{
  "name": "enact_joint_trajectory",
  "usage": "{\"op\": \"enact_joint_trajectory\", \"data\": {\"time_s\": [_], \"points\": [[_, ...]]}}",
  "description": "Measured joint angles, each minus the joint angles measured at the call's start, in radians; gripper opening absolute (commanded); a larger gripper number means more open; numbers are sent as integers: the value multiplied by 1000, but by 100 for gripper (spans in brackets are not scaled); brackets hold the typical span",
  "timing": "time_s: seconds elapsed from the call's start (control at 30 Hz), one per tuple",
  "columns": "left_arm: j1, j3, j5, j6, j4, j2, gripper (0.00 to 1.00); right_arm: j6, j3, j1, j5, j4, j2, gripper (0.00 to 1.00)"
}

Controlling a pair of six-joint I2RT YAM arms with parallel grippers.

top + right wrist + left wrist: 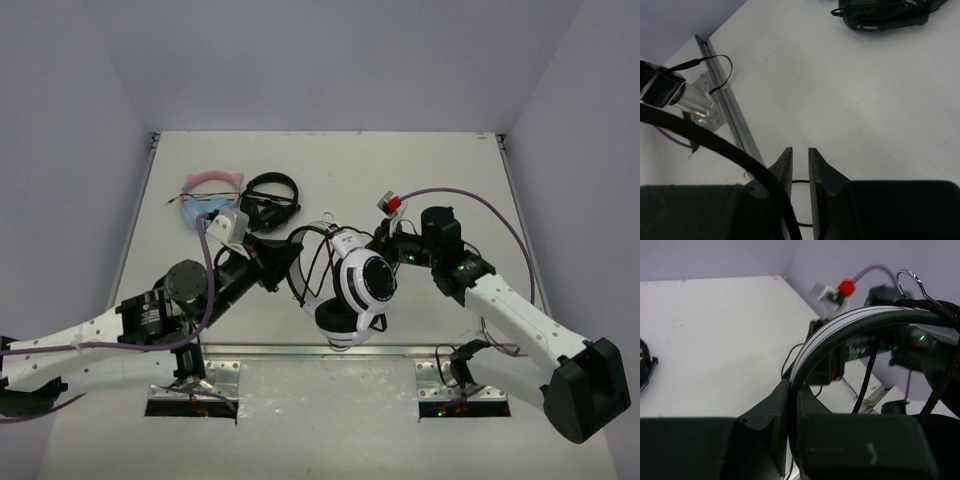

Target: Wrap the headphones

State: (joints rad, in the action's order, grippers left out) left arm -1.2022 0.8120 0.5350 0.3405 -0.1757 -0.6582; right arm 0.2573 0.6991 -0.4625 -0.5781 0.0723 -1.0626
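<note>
The white headphones [362, 282] hang above the table's near middle, their black ear pad lowest. My left gripper [288, 252] is shut on the white-and-black headband [855, 322], which arcs up and right from between the jaws of the left gripper [791, 390]. The thin black cable [867, 372] loops loosely round the band. My right gripper [380, 242] sits just right of the cups. In the right wrist view the right gripper [800, 151] stands slightly open, a thin cable strand [800, 181] crossing the gap, a thicker cable [725, 142] passing in front of the left finger.
A pink-and-blue cat-ear pair [208, 192] and an all-black pair [270, 200] lie at the back left; the black pair [885, 15] also shows in the right wrist view. A metal rail [320, 350] runs along the near edge. Grey walls close three sides.
</note>
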Motion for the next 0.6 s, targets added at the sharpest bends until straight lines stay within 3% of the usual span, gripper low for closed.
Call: {"op": "enact_joint_trajectory", "data": {"time_s": [0.1, 0.23, 0.43, 0.6], "points": [[-2, 98, 6, -20, 47, -41, 0, 155, -159, -50, -69, -277, 17, 15], [-5, 351, 93, -29, 58, -191, 1, 291, -266, -174, -85, -569, -62, 11], [-7, 686, 397, -72, 71, -407, 0, 444, -366, -289, -79, -995, -248, 4], [14, 891, 660, -280, 177, -608, 0, 520, -449, -375, -61, -1184, -304, 2]]}}
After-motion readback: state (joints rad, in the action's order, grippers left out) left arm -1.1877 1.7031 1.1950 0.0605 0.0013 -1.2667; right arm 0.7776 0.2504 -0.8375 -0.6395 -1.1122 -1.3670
